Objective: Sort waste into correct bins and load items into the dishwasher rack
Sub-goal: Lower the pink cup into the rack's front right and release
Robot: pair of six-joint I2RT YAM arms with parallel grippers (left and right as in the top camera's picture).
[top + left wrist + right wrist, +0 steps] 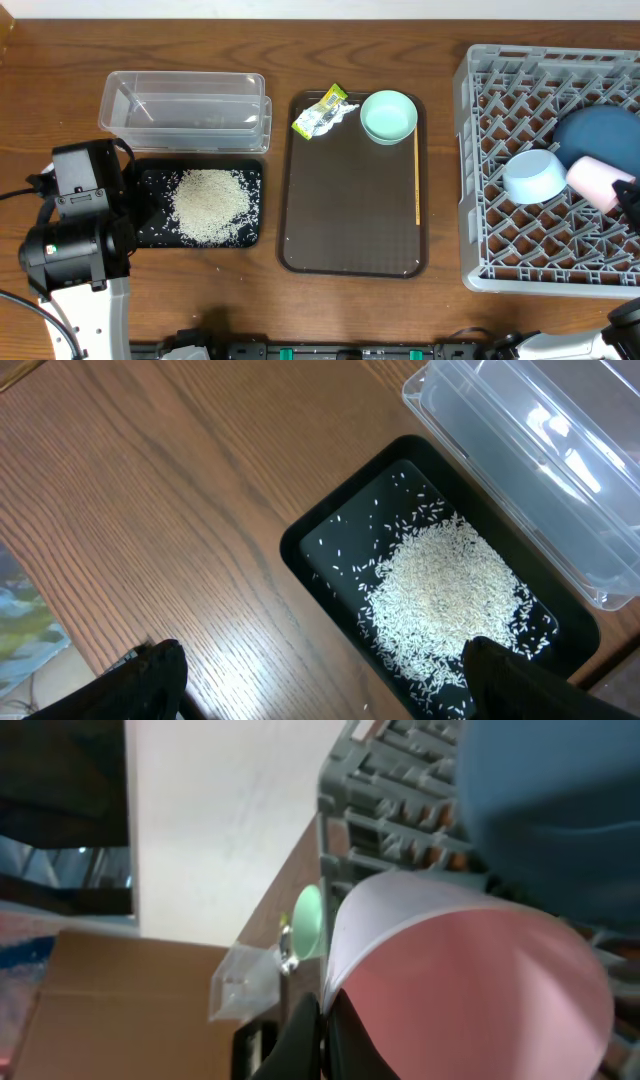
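While the grainy white rice heap (440, 595) lies in the shallow black tray (330, 540) beside the clear glossy tub (540, 460), the left gripper (325, 685) hangs above it spread wide, holding nothing. The right gripper (322, 1015) is clamped on the rim of the smooth pink cup (470, 980) at the grey lattice rack (400, 780), beside the round dark-blue plate (560, 800).

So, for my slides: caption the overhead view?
Rice in black tray, wrapper and mint bowl on brown tray, rack part-loaded.

Rice heap (210, 205) in black tray (150, 186); pink cup (593, 180), light-blue bowl (533, 177), dark-blue plate (600, 135) in grey rack (469, 200).
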